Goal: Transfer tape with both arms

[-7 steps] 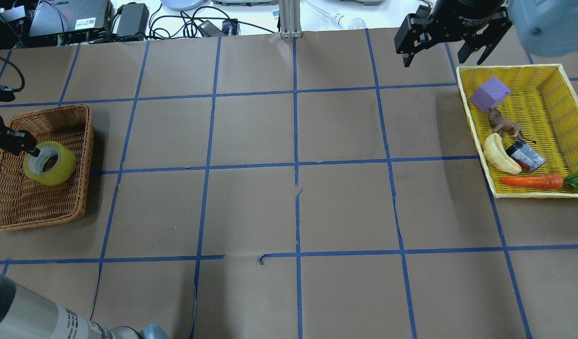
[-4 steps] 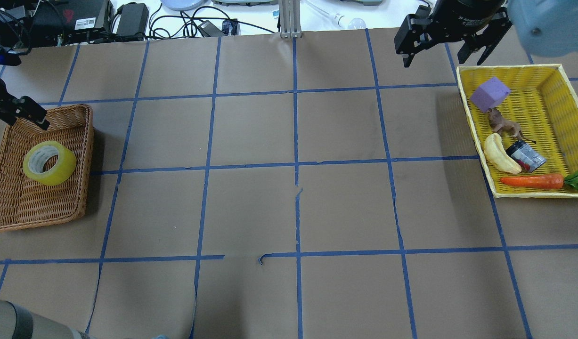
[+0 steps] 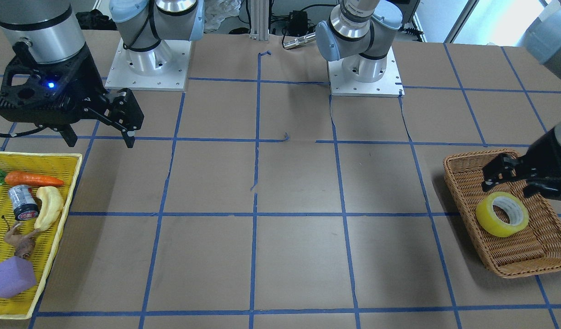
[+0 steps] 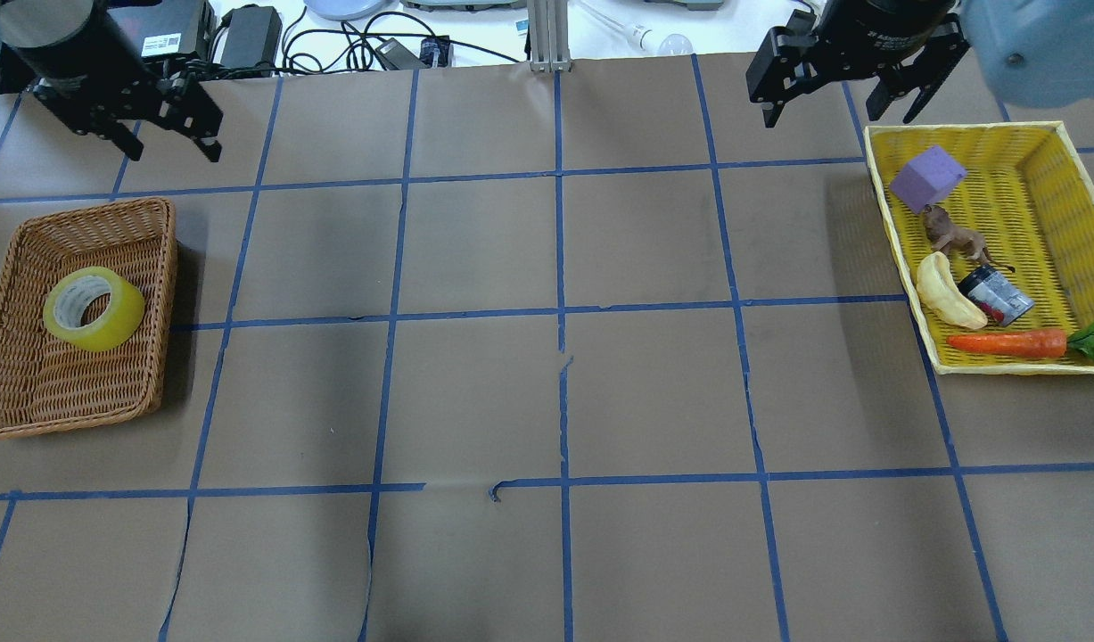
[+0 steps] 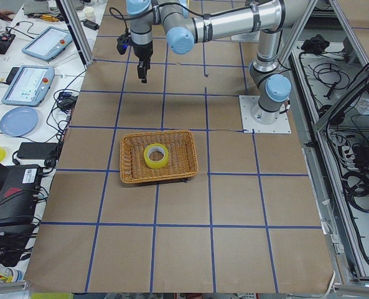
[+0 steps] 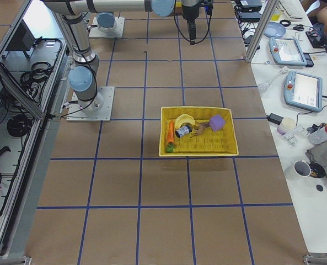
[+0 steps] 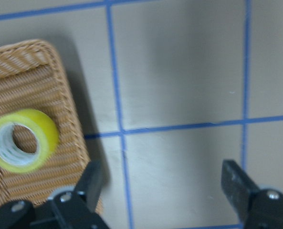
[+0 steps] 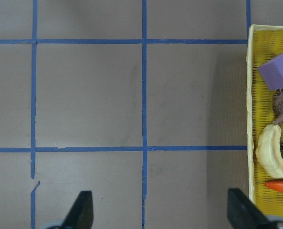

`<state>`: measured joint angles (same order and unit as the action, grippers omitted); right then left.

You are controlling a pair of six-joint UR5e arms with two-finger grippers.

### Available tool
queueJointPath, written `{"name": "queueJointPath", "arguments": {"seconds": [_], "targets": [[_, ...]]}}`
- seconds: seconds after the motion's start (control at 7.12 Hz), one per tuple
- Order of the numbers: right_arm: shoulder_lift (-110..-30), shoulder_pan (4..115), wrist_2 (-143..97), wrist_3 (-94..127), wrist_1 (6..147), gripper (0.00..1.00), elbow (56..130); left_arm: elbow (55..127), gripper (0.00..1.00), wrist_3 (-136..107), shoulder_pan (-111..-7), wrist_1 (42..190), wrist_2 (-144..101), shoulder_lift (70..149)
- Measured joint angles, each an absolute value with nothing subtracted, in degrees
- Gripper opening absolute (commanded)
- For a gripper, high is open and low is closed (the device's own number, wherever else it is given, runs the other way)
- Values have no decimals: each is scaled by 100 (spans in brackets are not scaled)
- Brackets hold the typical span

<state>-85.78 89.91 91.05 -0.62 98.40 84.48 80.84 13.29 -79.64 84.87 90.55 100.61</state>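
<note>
Left fingers and right fingers both spread wide and empty, well clear of the tape lying core-up in the wicker basket on the desk; recommended grasp: left fingers straddle the roll's wall, one inside the core, avoiding the rim

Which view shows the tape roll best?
Overhead exterior: the tape roll lies sharp and unobstructed in the wicker basket, core visible. Front-facing is similar, exterior left small, left wrist blurred. Exterior right and right wrist miss it.
</note>
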Motion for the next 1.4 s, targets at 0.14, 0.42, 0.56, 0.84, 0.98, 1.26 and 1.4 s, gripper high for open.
{"name": "queueJointPath", "arguments": {"seconds": [0.14,0.42,0.56,0.84,0.98,1.26,1.4], "targets": [[-8578,8991,9105,-62,9842,100,8449,8047,96,1006,-8408,8594,9065,9893],[-8578,8991,9106,-62,9844,100,8452,8147,100,788,-9218,8617,9217,9578],[-8578,8991,9106,-62,9844,100,8452,8226,100,766,-9352,8622,9256,9458],[-8578,8991,9105,-61,9844,100,8448,8401,100,772,-9321,8625,9270,9221],[-8578,8991,9106,-61,9844,100,8446,8443,100,776,-9227,8651,9263,9124],[-8578,8991,9105,-62,9844,100,8446,8448,100,771,-9099,8855,9276,8949],[-8578,8991,9105,-62,9844,100,8446,8462,100,760,-9067,8904,9258,8914]]}}
